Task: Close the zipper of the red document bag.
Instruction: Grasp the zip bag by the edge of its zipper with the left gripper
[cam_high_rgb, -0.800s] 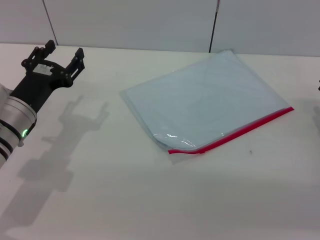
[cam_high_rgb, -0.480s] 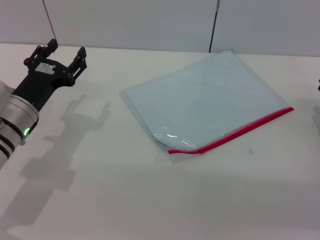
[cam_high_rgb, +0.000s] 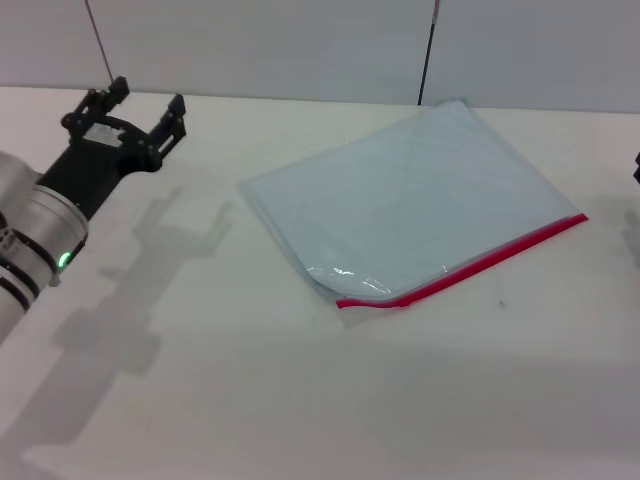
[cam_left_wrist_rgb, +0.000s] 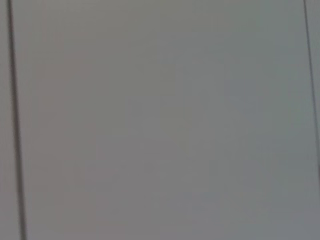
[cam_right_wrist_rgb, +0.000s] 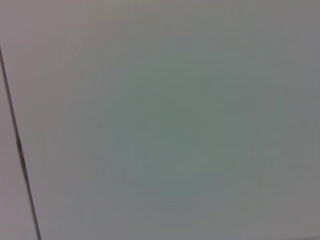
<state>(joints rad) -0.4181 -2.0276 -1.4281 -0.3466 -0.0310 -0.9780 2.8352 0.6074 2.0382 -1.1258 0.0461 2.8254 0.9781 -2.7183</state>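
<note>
Nearest to me: bare white tabletop (cam_high_rgb: 300, 400) across the lower frame, nothing on it.

Centre to right of frame: the red document bag (cam_high_rgb: 410, 200) lies flat, its zipper (cam_high_rgb: 470, 268) running along the near edge from lower centre up toward the right. At the zipper's lower-left end the edge looks lifted and gaping; I judge it not yet closed. I cannot pick out a slider.

Step in hand, as I read it: bring the left hand (cam_high_rgb: 140, 105) across to the bag. It hovers at upper left, fingers spread and holding nothing, well apart from the bag. I want one hand pinning the bag flat near the gaping end while the pull runs straight along the strip; the thin pouch may slide or bunch otherwise.

Right hand: only a dark sliver at the right frame edge; state indeterminate. Nothing blocks the path. Both wrist views show only grey wall panels.
</note>
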